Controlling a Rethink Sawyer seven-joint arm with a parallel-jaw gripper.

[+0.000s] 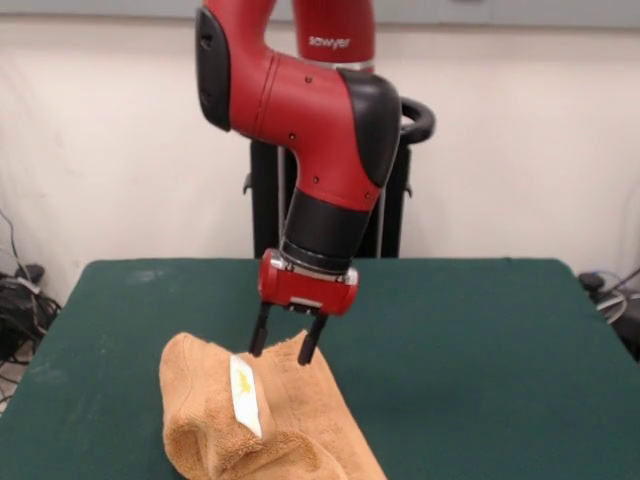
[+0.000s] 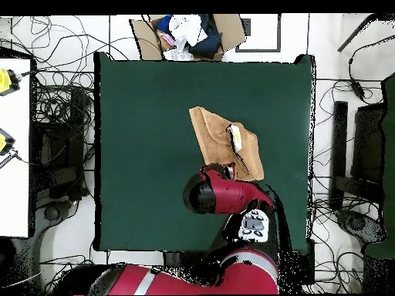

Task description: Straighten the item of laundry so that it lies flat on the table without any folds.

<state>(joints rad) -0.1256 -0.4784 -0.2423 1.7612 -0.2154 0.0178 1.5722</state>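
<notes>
The orange-tan towel lies crumpled and folded over itself near the table's front edge, left of centre, with its white label facing up. In the overhead view the towel is right of the table's middle, label near its right side. My gripper points straight down with its two black fingers apart, the tips touching the towel's far edge. Nothing is held between them. In the overhead view the arm hides the gripper. The dark green table is much wider than the towel.
The black pedestal stands behind the table's far edge. An open cardboard box of cloth items sits beyond the table's top edge in the overhead view. Cables lie on the floor on both sides.
</notes>
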